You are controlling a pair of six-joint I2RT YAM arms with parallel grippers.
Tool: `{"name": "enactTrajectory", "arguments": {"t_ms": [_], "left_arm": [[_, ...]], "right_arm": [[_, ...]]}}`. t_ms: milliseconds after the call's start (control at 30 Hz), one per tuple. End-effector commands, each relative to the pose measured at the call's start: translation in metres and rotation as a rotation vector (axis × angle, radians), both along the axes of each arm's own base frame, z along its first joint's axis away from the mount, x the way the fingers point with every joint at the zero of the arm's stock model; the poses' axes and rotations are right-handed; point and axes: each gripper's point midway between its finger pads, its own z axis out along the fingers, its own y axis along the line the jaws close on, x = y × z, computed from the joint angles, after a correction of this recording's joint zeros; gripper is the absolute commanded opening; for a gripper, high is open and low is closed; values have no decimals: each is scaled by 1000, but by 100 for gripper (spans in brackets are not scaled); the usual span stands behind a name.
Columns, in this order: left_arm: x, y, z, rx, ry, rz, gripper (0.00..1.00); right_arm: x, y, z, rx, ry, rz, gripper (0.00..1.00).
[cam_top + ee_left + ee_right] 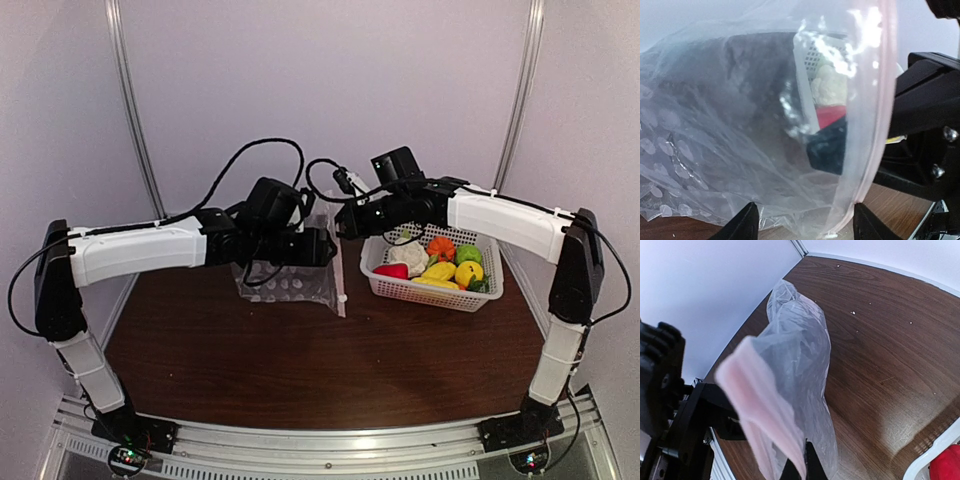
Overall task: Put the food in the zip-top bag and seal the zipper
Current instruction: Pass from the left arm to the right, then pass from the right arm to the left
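Pinching the mouth edge of the zip-top bag [290,288], the right gripper [799,466] has its jaws closed tight on the clear plastic. In its wrist view the film rises from the fingertips toward 12 o'clock, with the pinkish zipper [757,407] strip a blur across the near side. The left gripper [801,222] faces it from the other side — its two fingers [742,227] stand wide apart at 7 and 5 o'clock of its own view, with the bag's lower edge hanging between them and neither pad pressed on it. In that left wrist view the bag fills nearly everything. The zipper runs as a pale pink line from 1 o'clock down to 6 o'clock, and white dots show at 8 o'clock on the crumpled part.

From the overhead camera the bag sits at about 11 o'clock of the middle of the table [320,360]. Its lower part lies on the dark wood and its mouth side is lifted between the two grippers, which meet close together at 12 o'clock. The white basket [420,292] stands at 2 o'clock, just beside the bag. All the food [440,270] that shows lies in the basket — cauliflower [408,257] at the basket's 9 o'clock, red pepper [390,271] at 8 o'clock, pumpkin [440,247] at 12 o'clock, green apple [468,254] at 2 o'clock, and lemons [467,272] in the middle and at 4 o'clock. Seen through the plastic from the left wrist, the basket wall, the cauliflower and the pepper show just right of centre
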Motion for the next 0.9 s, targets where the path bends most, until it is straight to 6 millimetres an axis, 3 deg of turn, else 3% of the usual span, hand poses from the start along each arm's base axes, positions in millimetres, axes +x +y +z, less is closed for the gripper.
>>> {"name": "enactTrajectory", "arguments": {"t_ms": [0,133,300,533,733,867], "left_arm": [[-3,-22,28,-45,-87,-73,66],[-9,-23,44,-53,-158,-61,66],[2,-14,29,17,-138,19,64],[14,-1,14,102,-132,112,51],[14,-3,7,118,-123,101,63],[0,-23,23,26,-151,10,66]], "right_arm": [[5,-8,3,-13,-9,-69,0],[6,-8,0,-15,0,-74,0],[2,-9,5,6,6,-72,0],[-3,-17,11,6,-9,-84,0],[-11,-17,20,38,-5,-74,0],[-10,-19,17,32,-3,-82,0]]}}
